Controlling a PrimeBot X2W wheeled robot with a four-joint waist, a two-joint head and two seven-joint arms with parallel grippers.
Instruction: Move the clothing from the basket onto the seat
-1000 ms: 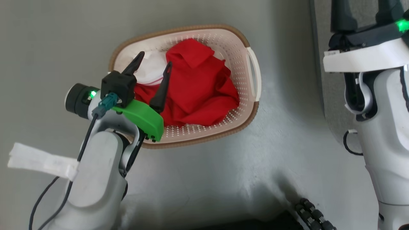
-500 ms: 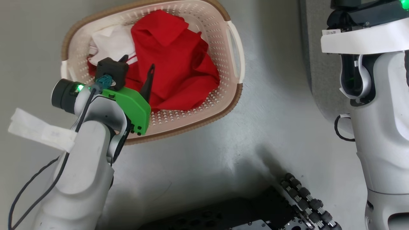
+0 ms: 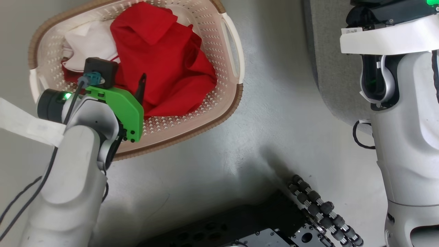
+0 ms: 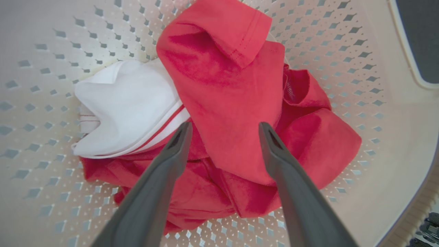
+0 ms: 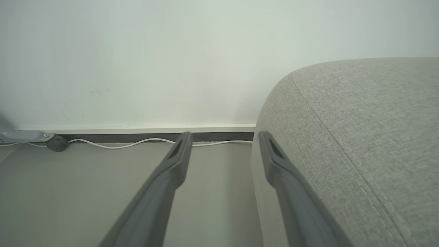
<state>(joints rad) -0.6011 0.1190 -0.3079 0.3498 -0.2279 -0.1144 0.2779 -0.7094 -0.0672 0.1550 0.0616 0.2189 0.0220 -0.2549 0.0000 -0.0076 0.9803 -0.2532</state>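
Smooth grey-green floor [image 3: 274, 130] carries everything. On it: basket [image 3: 178, 118], upper left of head view; seat [image 3: 325, 51] at upper right, well apart from basket. Right wrist view: white cable [image 5: 137, 142] lies along wall foot, mid-left.

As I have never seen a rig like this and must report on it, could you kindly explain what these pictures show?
It is a wheeled robot with two arms, each ending in a two-fingered pincer. The head view looks down from its head, and each wrist view looks along one pincer's fingers. On the floor stands a basket holding red clothing with white trim. The left pincer is open above that clothing, gripping nothing. The right pincer, also open and empty, points toward a wall beside the grey seat, where the clothing must go.
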